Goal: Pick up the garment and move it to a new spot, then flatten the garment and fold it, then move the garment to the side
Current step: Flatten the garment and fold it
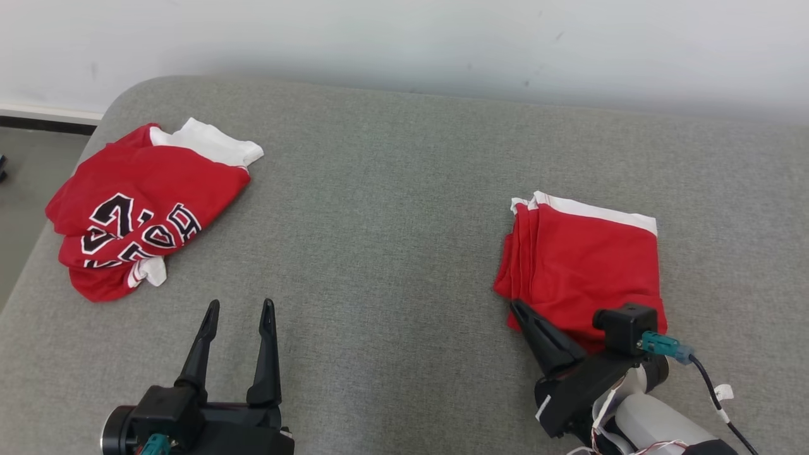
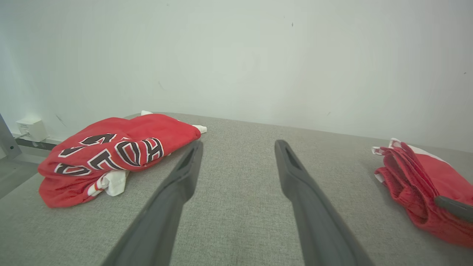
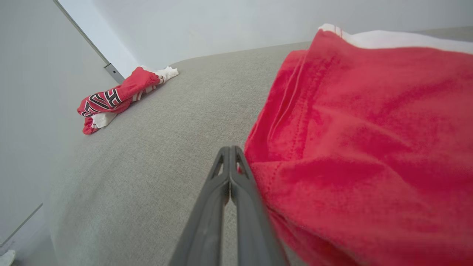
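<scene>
Grey woven upholstery (image 1: pixel 392 253) is stretching back to a pale wall (image 1: pixel 404 38), and two red pieces are lying well apart on it. The folded garment (image 1: pixel 588 265) is sitting at the robot's right as a neat stack, its white band facing the wall. It looks done with folding and is probably waiting only for the shift aside. The right gripper (image 1: pixel 517 309) is pressing its two fingers tightly together, with no cloth visible between them. Its tip is touching the stack's near left corner, a pose suited to nudging rather than lifting. The left gripper (image 1: pixel 241 304) is hovering above bare fabric with its fingers spread wide, holding nothing. It is pointing toward the wall, with the crumpled jersey (image 1: pixel 139 208) at the far left, lettering up, likely kept out of the working area.
</scene>
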`<state>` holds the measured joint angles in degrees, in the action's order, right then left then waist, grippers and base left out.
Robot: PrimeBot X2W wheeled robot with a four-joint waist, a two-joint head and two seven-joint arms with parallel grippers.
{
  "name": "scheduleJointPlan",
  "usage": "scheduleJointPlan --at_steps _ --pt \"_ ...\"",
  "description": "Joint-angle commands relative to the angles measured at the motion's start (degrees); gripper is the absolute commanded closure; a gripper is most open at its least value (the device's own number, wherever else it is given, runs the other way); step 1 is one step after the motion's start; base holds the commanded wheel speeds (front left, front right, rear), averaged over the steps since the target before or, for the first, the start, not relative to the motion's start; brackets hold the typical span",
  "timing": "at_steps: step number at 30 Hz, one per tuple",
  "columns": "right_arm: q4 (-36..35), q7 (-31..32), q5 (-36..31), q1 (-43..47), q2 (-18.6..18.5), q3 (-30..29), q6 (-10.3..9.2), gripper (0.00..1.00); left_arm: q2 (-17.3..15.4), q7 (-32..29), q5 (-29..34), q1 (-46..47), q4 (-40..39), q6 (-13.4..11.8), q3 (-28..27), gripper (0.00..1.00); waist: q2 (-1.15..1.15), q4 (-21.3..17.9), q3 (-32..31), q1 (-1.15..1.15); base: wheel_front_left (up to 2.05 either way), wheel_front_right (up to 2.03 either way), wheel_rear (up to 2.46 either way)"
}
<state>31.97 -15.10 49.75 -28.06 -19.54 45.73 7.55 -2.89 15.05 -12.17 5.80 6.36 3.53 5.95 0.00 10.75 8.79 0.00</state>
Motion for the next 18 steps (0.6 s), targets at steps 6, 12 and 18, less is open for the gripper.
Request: scheduleJointPlan --at_steps 6,12,18 --pt "-6.26 -0.05 -4.14 3.17 0.77 -7.99 -0.14 1.0 0.0 0.19 0.6 -1.17 -0.4 -0.13 -0.81 0.0 0.0 -2.57 -0.84 0.0 0.0 0.0 0.0" --pt "-13.33 -0.05 -9.98 8.06 0.87 -19.05 -0.14 1.0 -0.01 0.18 1.22 -1.17 -0.34 0.34 -1.92 0.0 0.0 -5.88 -1.88 0.0 0.0 0.0 0.0" --pt "-17.75 -0.05 -14.15 13.18 2.23 -28.83 -0.14 1.0 -0.03 0.18 1.91 -1.25 0.03 0.89 -2.78 0.0 0.0 -8.27 -2.86 0.0 0.0 0.0 0.0"
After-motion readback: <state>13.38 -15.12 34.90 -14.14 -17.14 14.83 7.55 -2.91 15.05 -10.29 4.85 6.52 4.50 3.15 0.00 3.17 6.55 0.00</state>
